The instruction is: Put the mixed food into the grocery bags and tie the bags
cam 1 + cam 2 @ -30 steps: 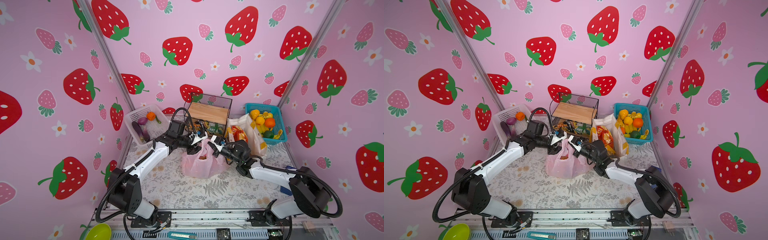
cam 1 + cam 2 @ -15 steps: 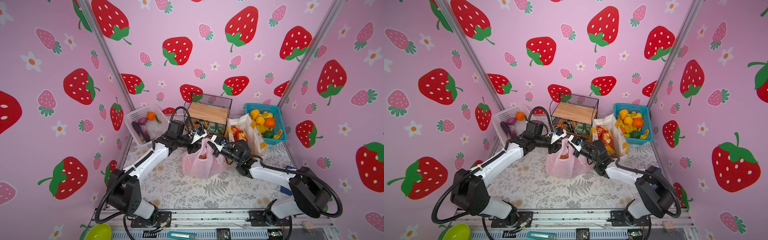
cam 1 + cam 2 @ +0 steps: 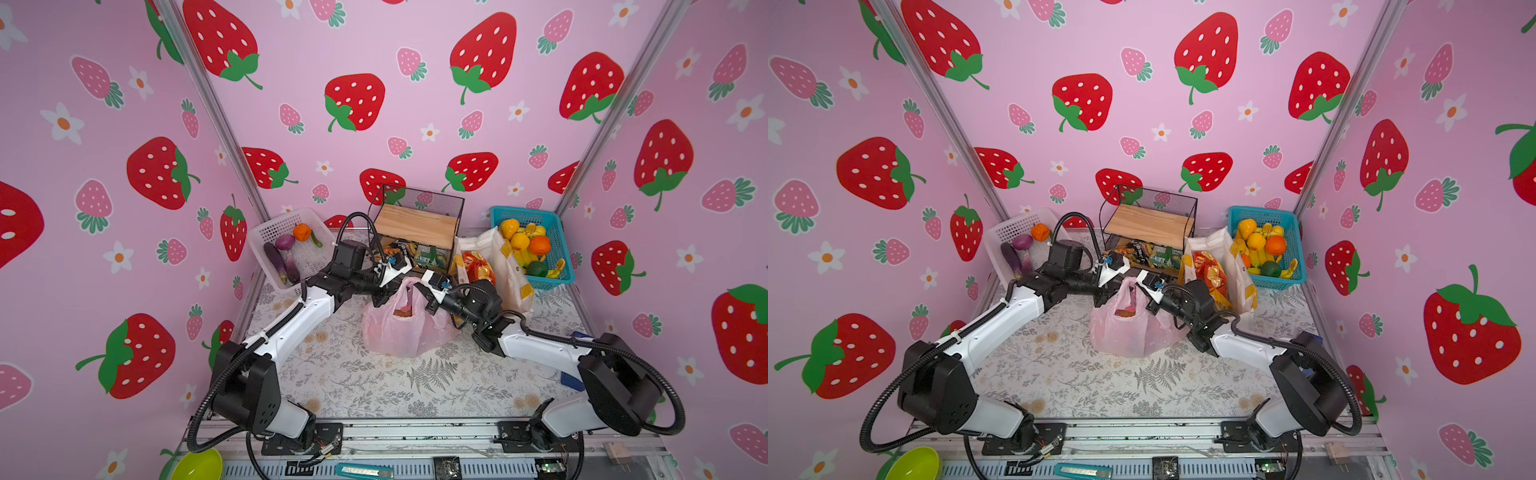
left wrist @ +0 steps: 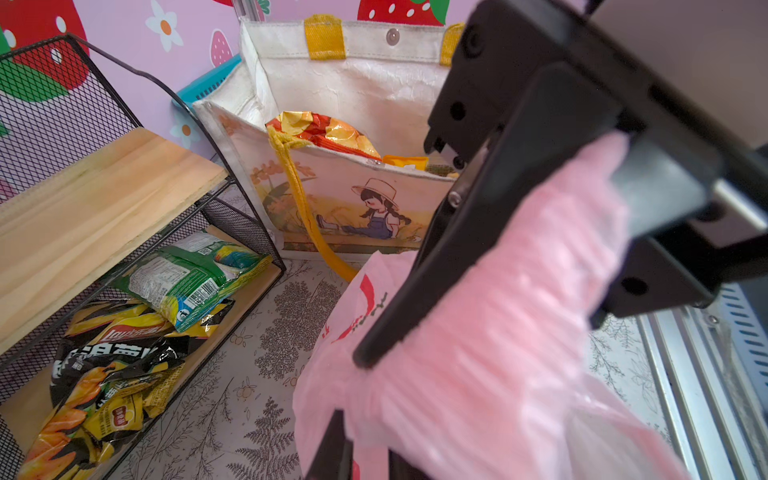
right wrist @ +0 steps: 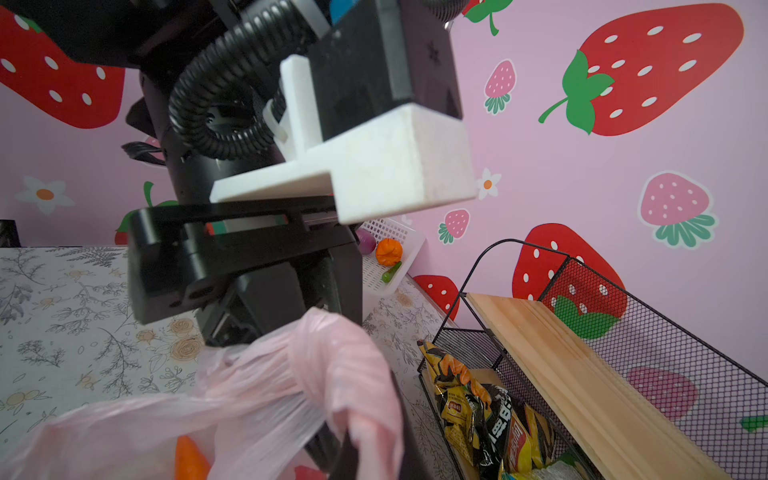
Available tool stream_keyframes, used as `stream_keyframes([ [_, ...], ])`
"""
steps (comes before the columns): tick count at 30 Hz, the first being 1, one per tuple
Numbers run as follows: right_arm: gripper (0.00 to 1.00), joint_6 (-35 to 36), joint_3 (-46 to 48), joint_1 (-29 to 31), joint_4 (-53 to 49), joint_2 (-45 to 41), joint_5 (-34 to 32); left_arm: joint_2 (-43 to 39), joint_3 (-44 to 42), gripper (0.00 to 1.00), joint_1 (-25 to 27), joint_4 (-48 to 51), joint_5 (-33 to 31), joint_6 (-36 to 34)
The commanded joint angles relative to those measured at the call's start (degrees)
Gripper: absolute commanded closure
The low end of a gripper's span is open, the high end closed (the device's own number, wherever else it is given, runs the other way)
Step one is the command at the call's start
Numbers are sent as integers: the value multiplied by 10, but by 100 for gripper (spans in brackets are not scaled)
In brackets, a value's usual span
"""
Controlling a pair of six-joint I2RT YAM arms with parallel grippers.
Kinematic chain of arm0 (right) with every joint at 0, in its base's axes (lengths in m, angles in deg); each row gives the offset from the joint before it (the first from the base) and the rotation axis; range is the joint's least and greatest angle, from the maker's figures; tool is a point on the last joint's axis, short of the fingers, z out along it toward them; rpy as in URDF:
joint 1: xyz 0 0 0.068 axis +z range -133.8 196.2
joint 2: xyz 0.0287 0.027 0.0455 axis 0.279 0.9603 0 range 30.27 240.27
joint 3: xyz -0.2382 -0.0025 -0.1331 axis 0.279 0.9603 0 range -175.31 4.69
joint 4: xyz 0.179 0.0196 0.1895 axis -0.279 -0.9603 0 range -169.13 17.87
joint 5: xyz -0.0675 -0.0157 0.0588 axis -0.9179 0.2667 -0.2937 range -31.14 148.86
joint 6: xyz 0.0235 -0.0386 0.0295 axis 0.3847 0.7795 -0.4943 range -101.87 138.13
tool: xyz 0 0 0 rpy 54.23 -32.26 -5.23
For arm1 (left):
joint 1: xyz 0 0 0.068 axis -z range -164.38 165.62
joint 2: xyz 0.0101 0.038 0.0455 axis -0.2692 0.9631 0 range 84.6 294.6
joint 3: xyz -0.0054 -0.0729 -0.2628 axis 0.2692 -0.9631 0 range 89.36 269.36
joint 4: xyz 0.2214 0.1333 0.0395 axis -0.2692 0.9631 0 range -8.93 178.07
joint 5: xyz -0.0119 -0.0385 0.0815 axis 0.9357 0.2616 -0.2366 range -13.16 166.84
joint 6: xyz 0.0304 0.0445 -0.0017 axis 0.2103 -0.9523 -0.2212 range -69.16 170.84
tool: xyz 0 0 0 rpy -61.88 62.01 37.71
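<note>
Left wrist view shows our left tool [image 4: 353,390] clamped on a handle of the pink bag [image 4: 478,374]; our right tool [image 5: 357,436] pinches that bag too. It stands on the desk [image 3: 374,382], food [image 5: 189,457] inside, beside the tote [image 3: 505,270]. We judge tying is in hand: next, cross the handles. The desk is fern-printed; strawberry walls [image 3: 374,62] surround it.

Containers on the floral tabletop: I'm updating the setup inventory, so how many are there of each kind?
Bags: 2 (pink plastic bag, white tote)
Plastic baskets: 2 (white basket, blue basket)
Wire rack: 1
Total: 5
</note>
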Motion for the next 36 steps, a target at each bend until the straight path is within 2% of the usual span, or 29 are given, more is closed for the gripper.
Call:
stream_keyframes([
  [1, 100, 3, -8, 0, 9, -6, -3, -17, 10, 88, -2, 18, 4, -18],
  [4, 100, 4, -8, 0, 6, -6, -6, -24, 11, 93, -4, 23, -2, -19],
  [5, 100, 5, -7, 0, 6, -6, -9, -26, 13, 100, -5, 26, -6, -19],
  [15, 100, 7, -8, 0, -3, -6, -22, -42, 14, 100, -7, 42, -39, -13],
  [22, 84, 5, -9, -1, -15, -9, -32, -44, 3, 100, -7, 11, -73, 19],
  [26, 89, 1, -10, 0, -17, -6, -33, -51, -10, 100, -6, -10, -81, 27],
  [30, 87, -4, -11, 0, -17, -6, -33, -52, -9, 100, -6, -9, -93, 32],
  [33, 80, -5, -11, 0, -26, -12, -35, -52, -9, 100, -3, -8, -125, 33],
  [36, 62, -13, -9, -1, -44, -27, -49, -53, -10, 100, 3, -11, -153, 33],
])
